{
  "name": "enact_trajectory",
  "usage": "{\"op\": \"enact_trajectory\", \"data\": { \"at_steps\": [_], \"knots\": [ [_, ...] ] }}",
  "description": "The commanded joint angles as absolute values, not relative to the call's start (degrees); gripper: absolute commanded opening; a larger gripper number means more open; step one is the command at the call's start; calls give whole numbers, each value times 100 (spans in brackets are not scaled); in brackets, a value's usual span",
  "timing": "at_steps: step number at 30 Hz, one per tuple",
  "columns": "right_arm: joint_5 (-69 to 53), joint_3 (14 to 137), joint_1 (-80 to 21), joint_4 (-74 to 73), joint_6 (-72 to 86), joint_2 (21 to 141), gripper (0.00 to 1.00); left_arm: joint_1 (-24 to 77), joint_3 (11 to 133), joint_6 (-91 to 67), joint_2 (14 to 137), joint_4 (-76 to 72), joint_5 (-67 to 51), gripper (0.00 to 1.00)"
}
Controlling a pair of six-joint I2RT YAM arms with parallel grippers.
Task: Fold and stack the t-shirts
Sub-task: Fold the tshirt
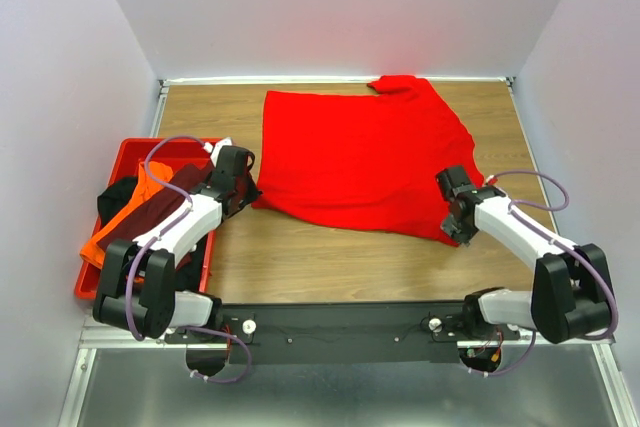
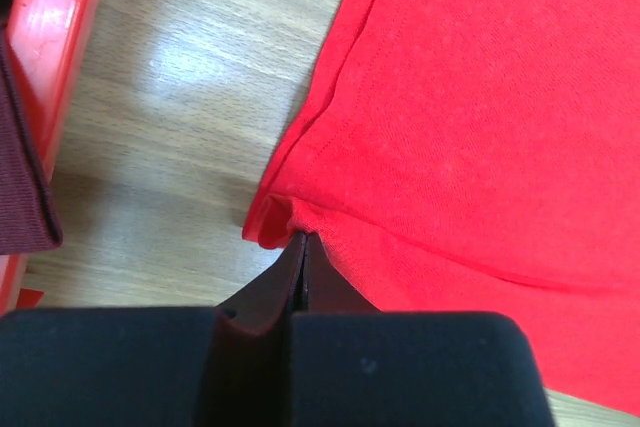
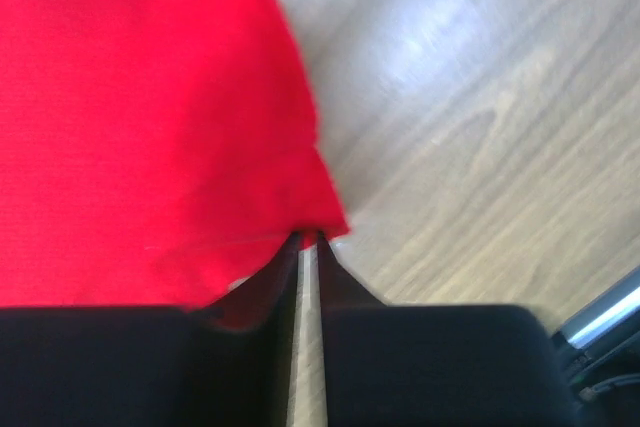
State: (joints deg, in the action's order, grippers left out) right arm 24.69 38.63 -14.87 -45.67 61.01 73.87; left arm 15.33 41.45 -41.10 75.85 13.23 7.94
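The red t-shirt [image 1: 360,152] lies spread over the middle and far part of the table [image 1: 350,267], its collar toward the right. The left gripper [image 2: 303,239] is clenched on the shirt's near left corner, and the hem puckers at its tips. The right gripper [image 3: 310,239] sits at the near right corner with its jaws drawn to a thin slit. That view is blurred, so I can't tell whether cloth is actually between them.

That's my worry: if only the very tip of the corner is caught, it could slip free on the lift, and the left side alone would drag the fold crooked. The left arm also works just beside the red crate [image 1: 130,150], which holds the orange shirt [image 1: 105,237] and maroon shirt [image 1: 145,215], so a wide swing could snag it.
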Motion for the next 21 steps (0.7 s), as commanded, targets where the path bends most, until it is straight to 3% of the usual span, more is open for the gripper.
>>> {"op": "enact_trajectory", "data": {
  "at_steps": [1, 4, 11, 15, 21],
  "knots": [
    [2891, 4280, -1441, -4456, 5811, 7155, 5, 1503, 4122, -4017, 7524, 1283, 650, 0],
    [2935, 4508, -1450, -4614, 5581, 6900, 1, 1503, 4026, -4043, 7480, 1283, 572, 0],
    [2734, 4746, -1441, -4948, 5256, 6662, 1, 1503, 3797, -4122, 7418, 1292, 475, 0],
    [2558, 4465, -1450, -4896, 5440, 6925, 35, 1503, 3849, -4122, 7418, 1301, 483, 0],
    [2285, 4070, -1450, -4430, 5616, 7101, 59, 1503, 4008, -4061, 7444, 1318, 492, 0]
  ]
}}
